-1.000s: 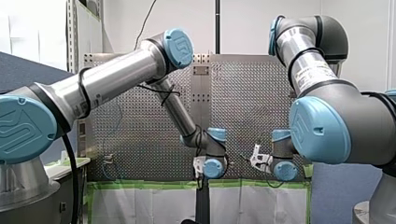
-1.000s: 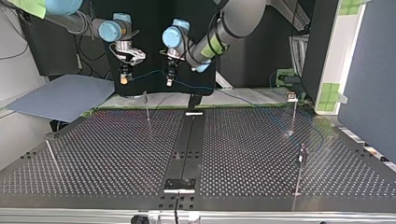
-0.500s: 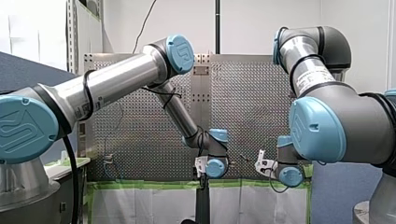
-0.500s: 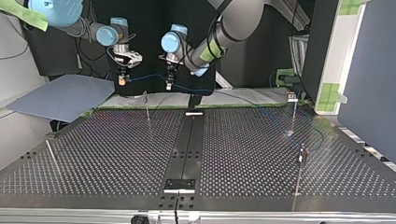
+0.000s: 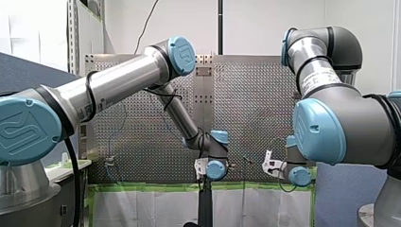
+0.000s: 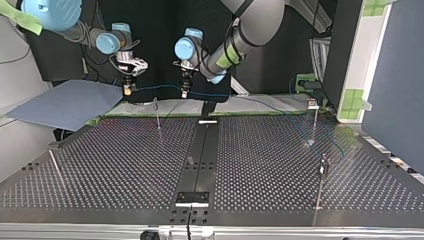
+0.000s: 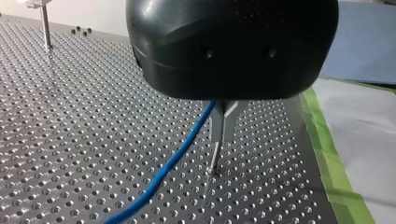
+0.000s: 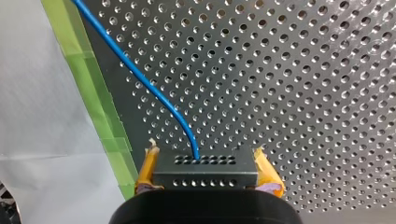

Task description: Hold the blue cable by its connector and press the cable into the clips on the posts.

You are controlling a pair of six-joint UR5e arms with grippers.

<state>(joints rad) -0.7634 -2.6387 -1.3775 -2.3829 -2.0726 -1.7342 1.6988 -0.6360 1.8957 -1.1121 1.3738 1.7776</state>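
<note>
Inside right tool (image 8: 205, 161), connector (image 8: 205, 171), blue cable (image 8: 140, 78) ahead

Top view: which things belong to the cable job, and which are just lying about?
Job: blue cable, connector, clip posts, my right gripper, my left gripper.
Lying about: blue-grey sheet, green tape.

Carried my right gripper (image 6: 128, 91) and the connector (image 8: 205, 170) lower, toward the top view's left; lengthened the blue cable (image 7: 175, 159) span from my left gripper (image 6: 185, 93).
</note>
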